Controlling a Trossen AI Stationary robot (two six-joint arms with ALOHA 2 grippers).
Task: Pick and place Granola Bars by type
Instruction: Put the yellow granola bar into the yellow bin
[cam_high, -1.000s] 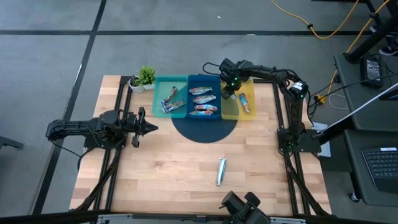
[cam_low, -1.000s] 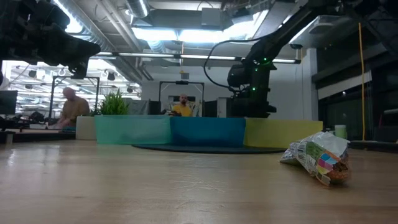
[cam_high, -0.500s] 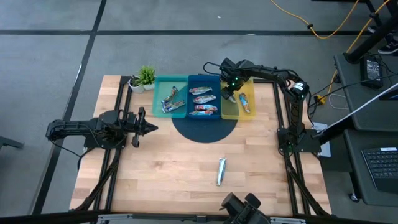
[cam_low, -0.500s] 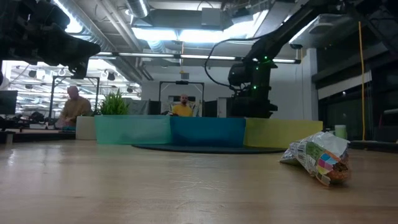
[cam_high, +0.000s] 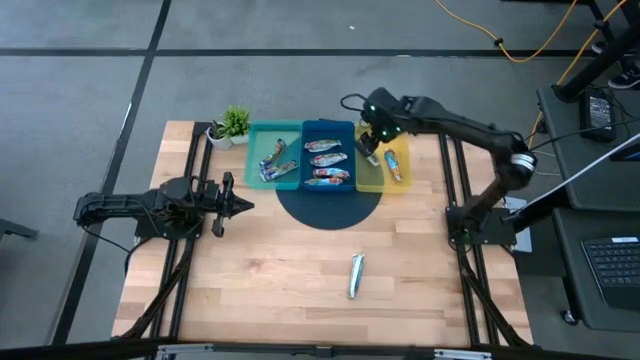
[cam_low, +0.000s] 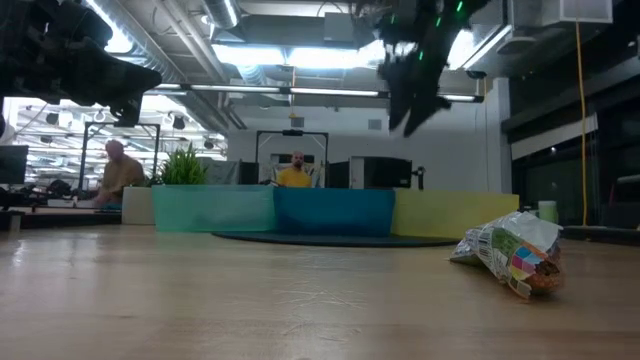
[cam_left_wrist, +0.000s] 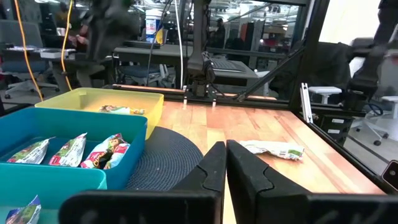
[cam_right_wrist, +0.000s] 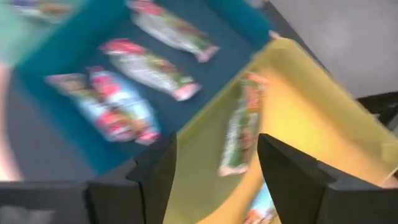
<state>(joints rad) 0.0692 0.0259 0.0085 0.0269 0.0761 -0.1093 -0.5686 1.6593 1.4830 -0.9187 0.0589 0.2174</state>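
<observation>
Looking down from the high view, you see three trays side by side at the far edge of the table (cam_high: 260, 270): a teal tray (cam_high: 272, 162), a blue tray (cam_high: 327, 157) and a yellow tray (cam_high: 395, 170). Granola bars lie in each: a few in the teal one (cam_high: 275, 160), four in the blue one (cam_high: 327, 160), and a bar (cam_high: 394, 166) in the yellow one. Your right hand (cam_high: 372, 146) hangs above the yellow tray's inner side with its fingers spread and nothing between them. One silver bar (cam_high: 355, 275) lies alone near the table's near edge. Your left hand (cam_high: 240, 205) waits over the left side of the table, closed and empty. A small potted plant (cam_high: 232, 125) stands just beside the teal tray.

From the low view, the right hand (cam_low: 410, 105) is raised well above the trays, and the lone bar (cam_low: 512, 255) rests on the wood in the foreground. Two people sit in the room behind.

In the left wrist view, the dark fingers (cam_left_wrist: 245, 171) press together; beyond them you see the lone bar (cam_left_wrist: 273, 149).

In the right wrist view, the fingers (cam_right_wrist: 292, 171) stand wide apart over the yellow tray (cam_right_wrist: 311, 106), with a bar (cam_right_wrist: 239, 134) lying in it between them.
</observation>
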